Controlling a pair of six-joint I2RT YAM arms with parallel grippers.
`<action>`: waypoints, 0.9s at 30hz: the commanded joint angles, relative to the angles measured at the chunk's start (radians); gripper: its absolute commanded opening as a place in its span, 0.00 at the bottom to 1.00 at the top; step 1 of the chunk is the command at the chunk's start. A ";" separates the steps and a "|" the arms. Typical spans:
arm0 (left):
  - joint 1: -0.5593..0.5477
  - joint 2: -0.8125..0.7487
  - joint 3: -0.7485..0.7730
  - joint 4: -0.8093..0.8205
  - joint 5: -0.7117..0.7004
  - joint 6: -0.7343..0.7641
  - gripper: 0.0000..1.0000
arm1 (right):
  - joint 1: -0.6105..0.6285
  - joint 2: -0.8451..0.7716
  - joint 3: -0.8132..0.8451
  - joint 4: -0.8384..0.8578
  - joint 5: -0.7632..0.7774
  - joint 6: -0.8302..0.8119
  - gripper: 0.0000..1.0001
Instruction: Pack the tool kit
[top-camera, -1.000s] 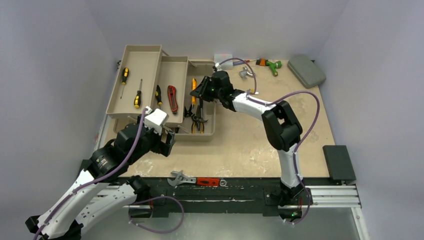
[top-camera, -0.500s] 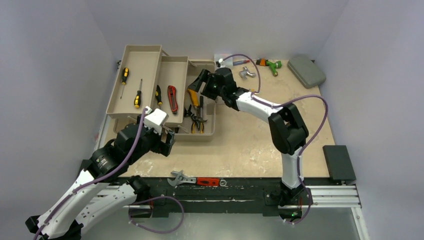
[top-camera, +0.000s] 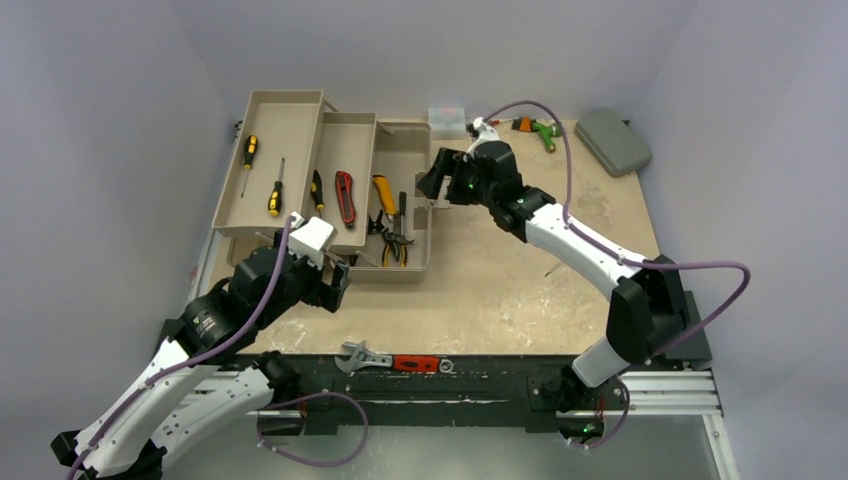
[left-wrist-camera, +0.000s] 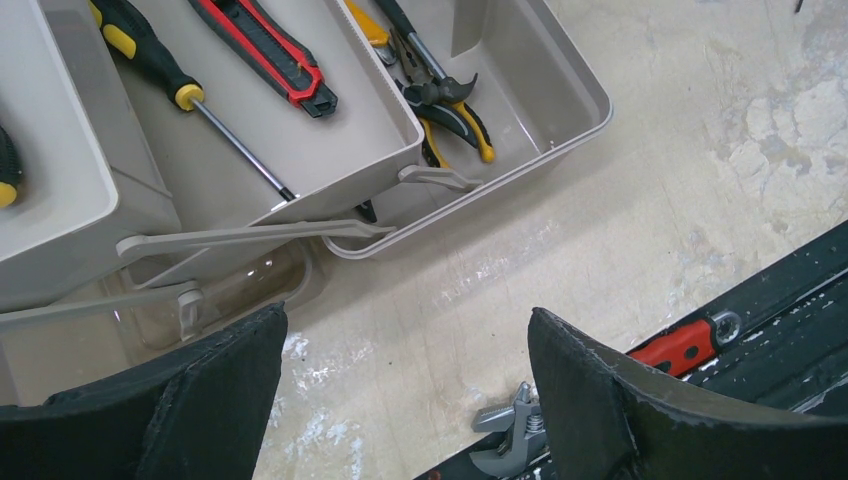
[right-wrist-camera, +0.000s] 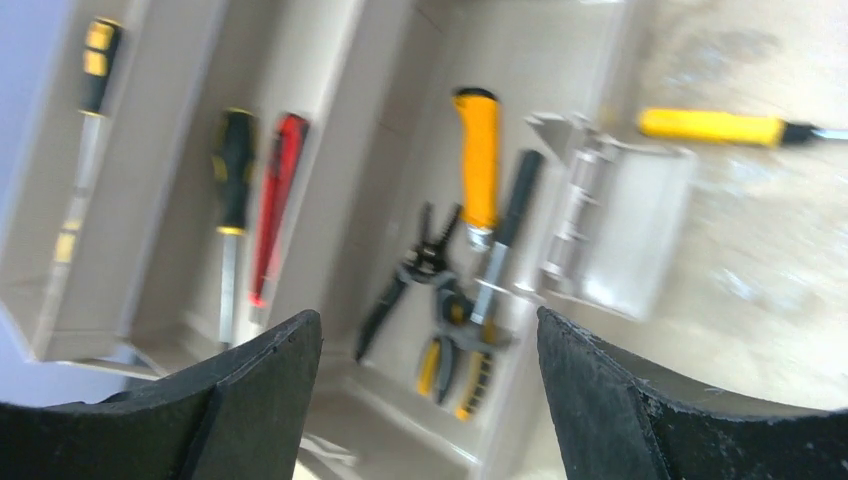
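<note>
The beige tool kit box (top-camera: 405, 268) lies open at the left with its two trays (top-camera: 262, 228) folded out. In its base lie a yellow-handled tool (top-camera: 384, 191) and pliers (top-camera: 396, 240). The trays hold a red knife (top-camera: 345, 197) and screwdrivers (top-camera: 275, 189). My right gripper (top-camera: 433, 180) hangs open and empty over the box's right rim. In the right wrist view, the right gripper (right-wrist-camera: 428, 315) looks down on the yellow-handled tool (right-wrist-camera: 478, 165) and pliers (right-wrist-camera: 455, 350). My left gripper (top-camera: 338, 284) is open and empty at the box's near end. In the left wrist view, the left gripper (left-wrist-camera: 403, 320) is above bare table.
An adjustable wrench with a red handle (top-camera: 392, 360) lies on the front rail. A green and orange tool (top-camera: 538, 129), a clear box (top-camera: 447, 117) and a grey-green case (top-camera: 612, 141) sit at the back. A yellow-handled screwdriver (right-wrist-camera: 715, 125) lies on the table beside the box.
My right gripper opened, let the yellow-handled tool drop into the box's base, and drew back to the right. The left arm has not moved.
</note>
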 joint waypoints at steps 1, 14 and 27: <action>0.007 -0.001 0.023 0.025 -0.012 0.007 0.87 | -0.049 -0.094 -0.105 -0.126 0.058 -0.104 0.77; 0.007 -0.006 0.024 0.022 -0.003 0.004 0.87 | -0.327 -0.233 -0.206 -0.437 0.282 -0.019 0.79; 0.007 -0.010 0.024 0.024 0.016 0.000 0.87 | -0.490 -0.195 -0.255 -0.525 0.537 0.067 0.72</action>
